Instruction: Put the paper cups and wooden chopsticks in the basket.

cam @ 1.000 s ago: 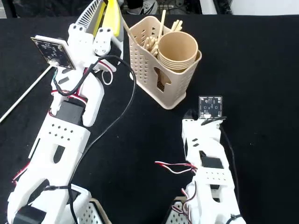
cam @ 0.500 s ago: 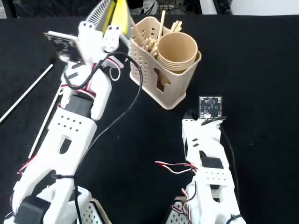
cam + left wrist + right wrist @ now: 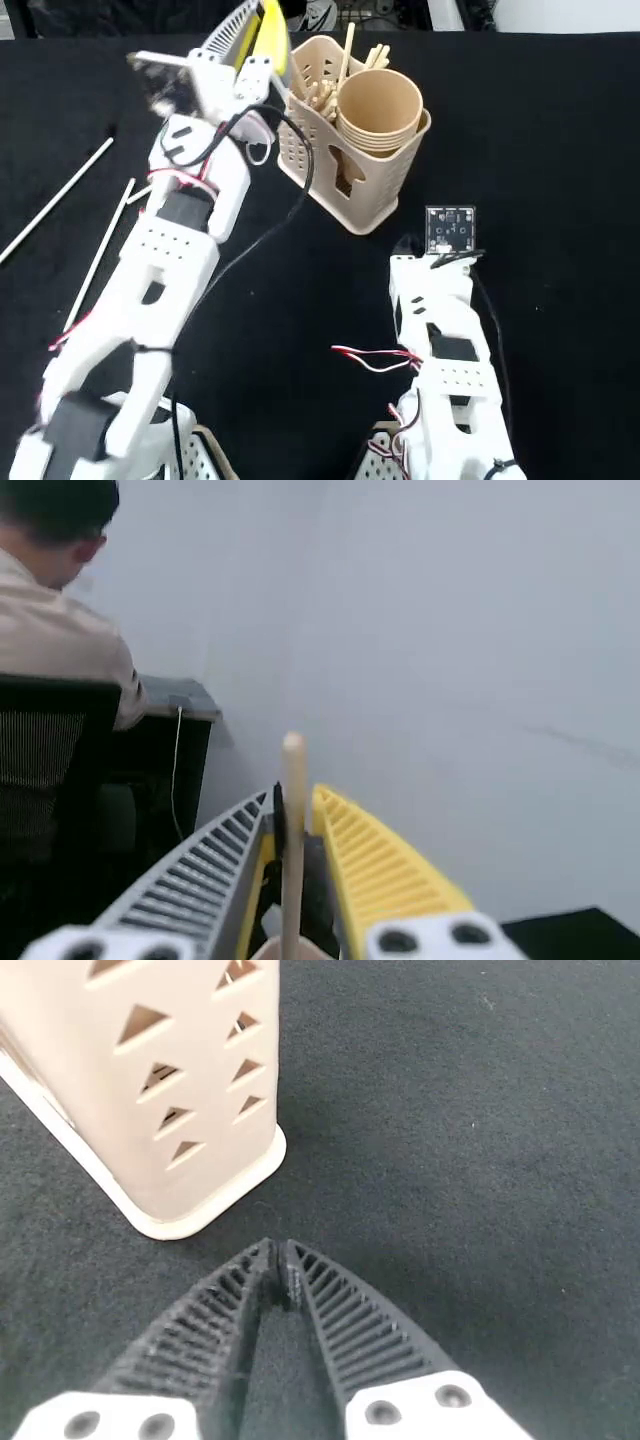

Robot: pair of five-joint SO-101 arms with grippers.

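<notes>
1. You are holding one wooden chopstick (image 3: 293, 810) clamped between the jaws of the left gripper (image 3: 252, 22), which is hanging at the upper left of the high view, just beside the basket (image 3: 312, 160)
2. The basket is already carrying the stacked paper cups (image 3: 380, 100), with a bundle of chopsticks (image 3: 325, 90) in the compartment to their upper left, so you should be aiming for that compartment and not the cups
3. You should be getting the stick's end over the rim and pointing down before parting the jaws; by my judgement, a slanted stick could be catching the rim and tipping out
4. Loose chopsticks (image 3: 55, 200) are lying on the counter (image 3: 560, 150) at the left of the frame, well apart from the basket, waiting their turn
5. The right gripper (image 3: 277, 1255), jaws together on nothing, is sitting low near the basket's foot; you should be leaving it parked there
</notes>
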